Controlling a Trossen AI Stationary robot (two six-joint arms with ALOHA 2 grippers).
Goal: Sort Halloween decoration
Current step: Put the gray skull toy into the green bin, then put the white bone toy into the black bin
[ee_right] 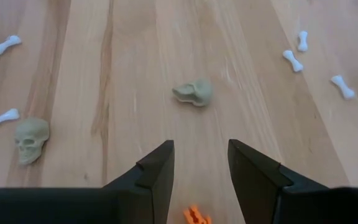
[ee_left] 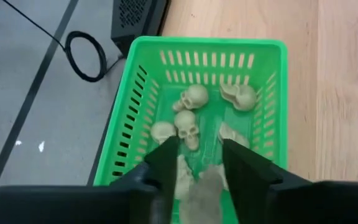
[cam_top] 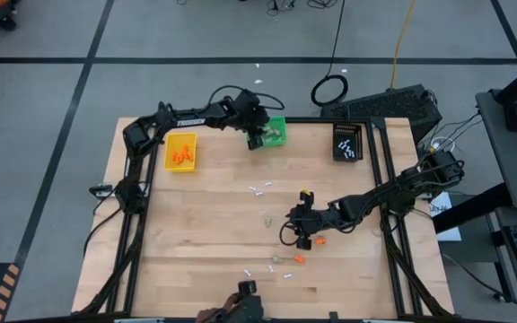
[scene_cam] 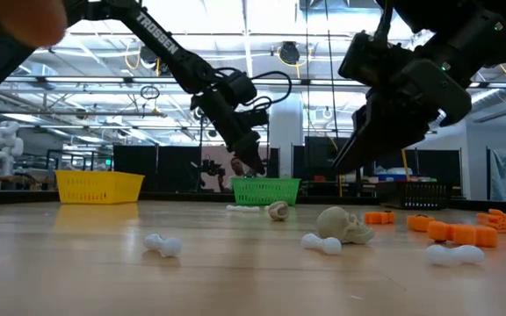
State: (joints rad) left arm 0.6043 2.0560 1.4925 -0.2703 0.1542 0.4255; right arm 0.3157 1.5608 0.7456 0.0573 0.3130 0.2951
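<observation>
Two arms are at work, and the step in hand looks like a drop: the left gripper [ee_left: 194,163] hangs over the green bin [ee_left: 124,127] at about twelve o'clock on the table, its fingers parted, and a blurred beige shape sits between them; it may be a skull just let go, though I cannot tell whether the fingers touch it. To do this well, the fingers should part fully while still above the bin's middle, then lift straight up clear of the slotted walls, so nothing catches or bounces out. Several beige skulls [ee_left: 187,127] already lie inside. The right gripper [ee_right: 199,169] hovers low over the table toward five o'clock, its fingers apart and holding nothing, with an orange piece [ee_right: 196,216] just below them and a loose skull [ee_right: 193,92] ahead. Small white bones [ee_right: 293,60] are scattered over the board. The yellow bin [cam_top: 180,152] at ten o'clock holds orange bits, and the black bin [cam_top: 347,141] at one o'clock holds white bones. The skulls are rounded, lumpy and matt, likely to roll; the bones are thin with knobbed ends; the bins are thin, slotted plastic; the table [cam_top: 196,233] is pale, smooth wood.
</observation>
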